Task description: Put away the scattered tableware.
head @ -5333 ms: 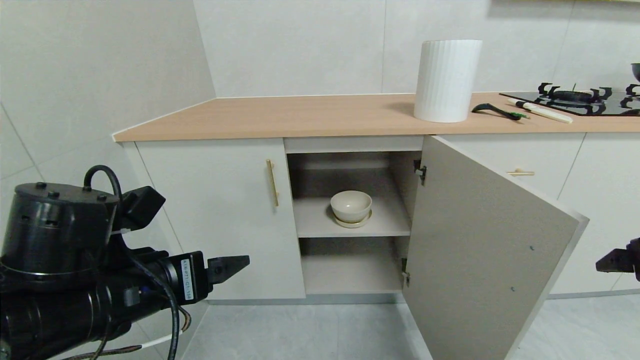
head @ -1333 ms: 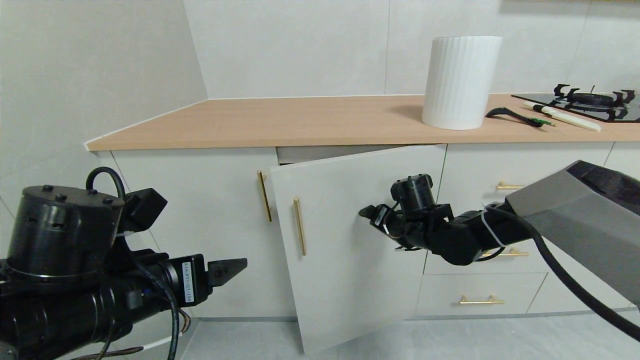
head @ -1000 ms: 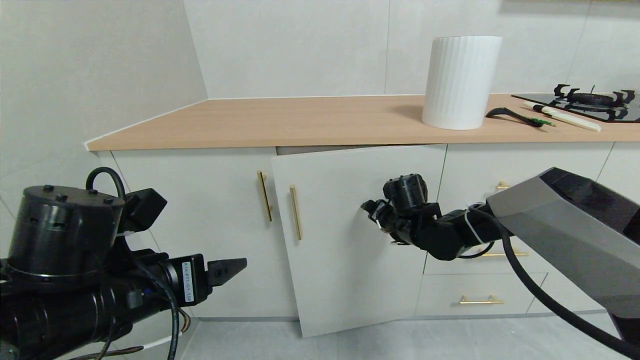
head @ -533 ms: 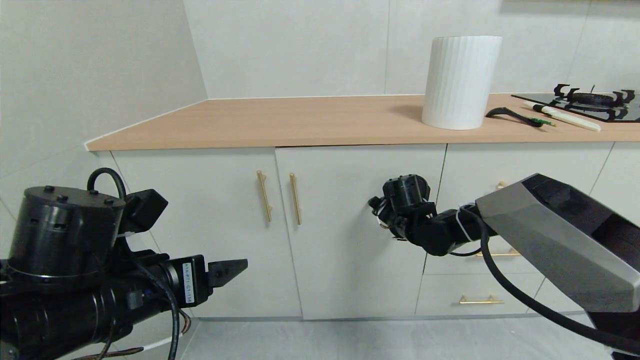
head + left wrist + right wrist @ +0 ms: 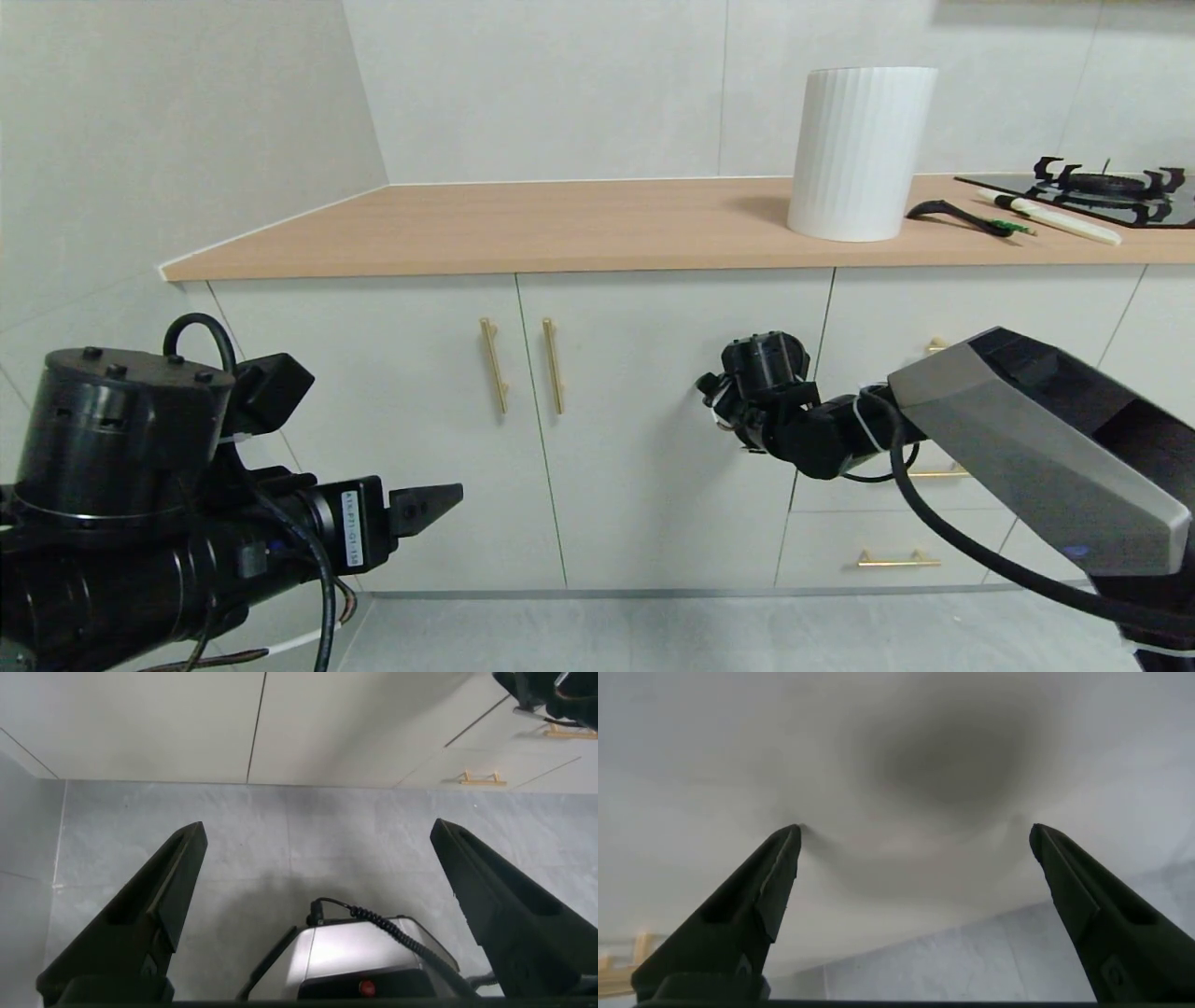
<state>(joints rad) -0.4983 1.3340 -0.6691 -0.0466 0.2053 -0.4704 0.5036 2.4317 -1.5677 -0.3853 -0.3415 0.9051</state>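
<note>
Two cabinet doors (both shut).

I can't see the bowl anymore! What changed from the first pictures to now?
The right tool came in and pushed the cabinet door shut, from wide open to flush with its neighbours, so the bowl on the shelf is hidden behind it. Nothing was grabbed or let go. The left tool stayed put, open, and the white container kept its place on the counter.
</note>
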